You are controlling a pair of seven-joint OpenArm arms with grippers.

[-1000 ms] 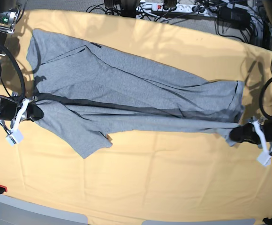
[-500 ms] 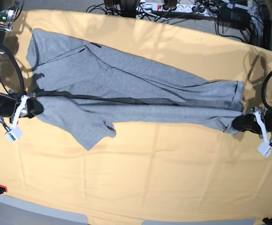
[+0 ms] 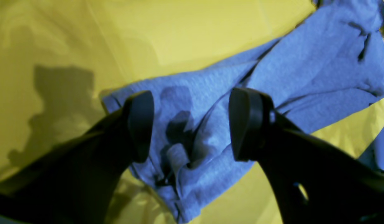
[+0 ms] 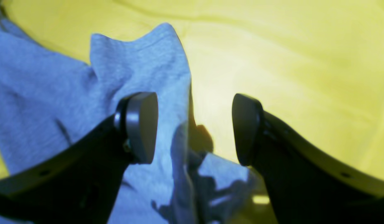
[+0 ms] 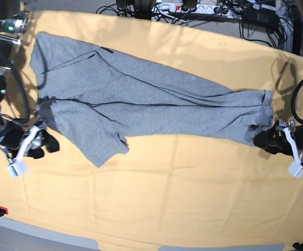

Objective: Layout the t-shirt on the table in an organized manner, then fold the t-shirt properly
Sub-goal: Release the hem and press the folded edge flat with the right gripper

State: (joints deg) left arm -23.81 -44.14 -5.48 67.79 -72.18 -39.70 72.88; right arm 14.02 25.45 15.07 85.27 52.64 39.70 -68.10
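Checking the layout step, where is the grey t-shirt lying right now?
In the base view the heather-grey cotton t-shirt lies stretched across the upper half of the pale yellow-orange table, between the two end effectors.

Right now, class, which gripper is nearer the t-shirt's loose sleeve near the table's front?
Right. The right gripper sits beside the sleeve end; the left gripper is at the opposite end.

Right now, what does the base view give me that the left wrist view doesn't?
Only the base view shows the whole t-shirt lying along the table, the right gripper off its corner, and the cables behind. Only the left wrist view shows the bunched folds under the left gripper, its jaws apart with nothing pinched. Both show grey shirt on the yellow cloth.
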